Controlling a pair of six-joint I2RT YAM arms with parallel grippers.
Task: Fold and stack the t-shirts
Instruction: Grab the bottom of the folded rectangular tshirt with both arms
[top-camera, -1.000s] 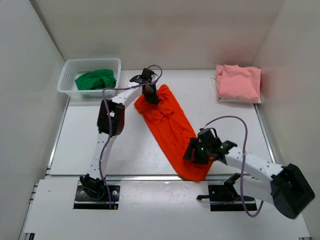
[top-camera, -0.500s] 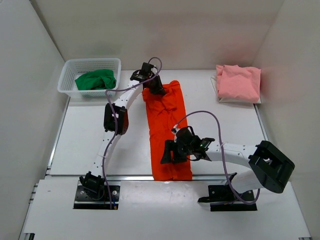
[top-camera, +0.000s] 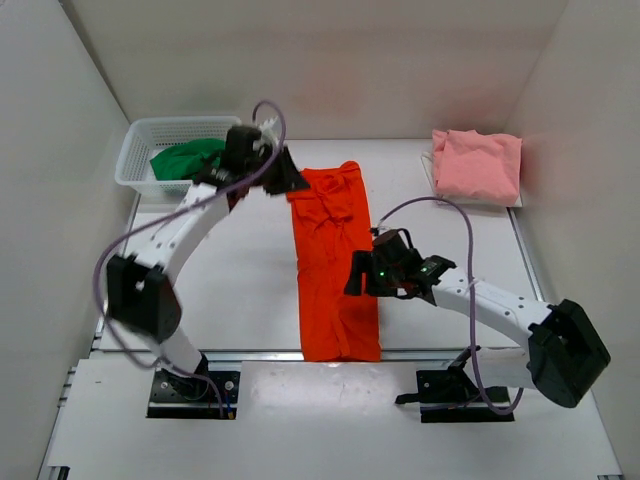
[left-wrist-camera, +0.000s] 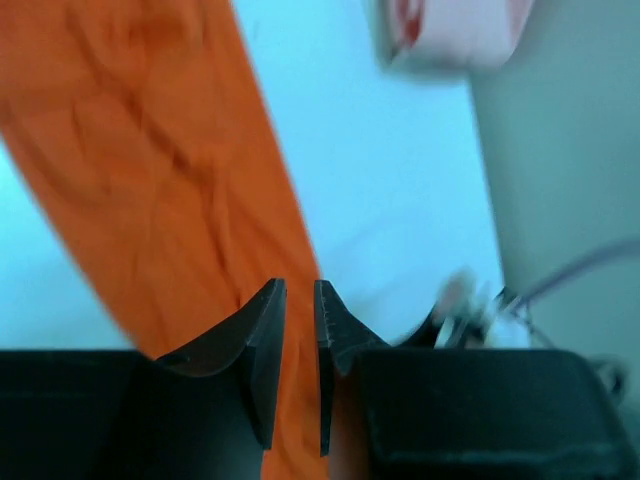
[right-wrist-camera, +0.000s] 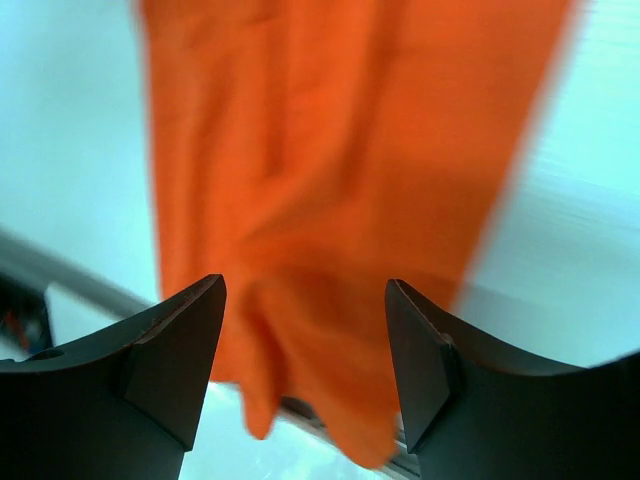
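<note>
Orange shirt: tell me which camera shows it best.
The top external view: the whole orange shirt lies stretched out on the table. The left wrist view shows only a blurred strip, and the right wrist view only its near end, close up.

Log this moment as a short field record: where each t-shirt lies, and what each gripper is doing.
orange-red t-shirt: long narrow strip down the middle of the table, near end at the front edge
pink t-shirt: folded, far right corner
green t-shirt: bunched in the white mesh basket, far left corner
left gripper: beside the strip's far left corner, jaws only slightly apart, nothing between them
right gripper: over the strip's right edge, midway along, jaws wide open, empty
stack: begun, pink t-shirt on top of a folded white one
</note>
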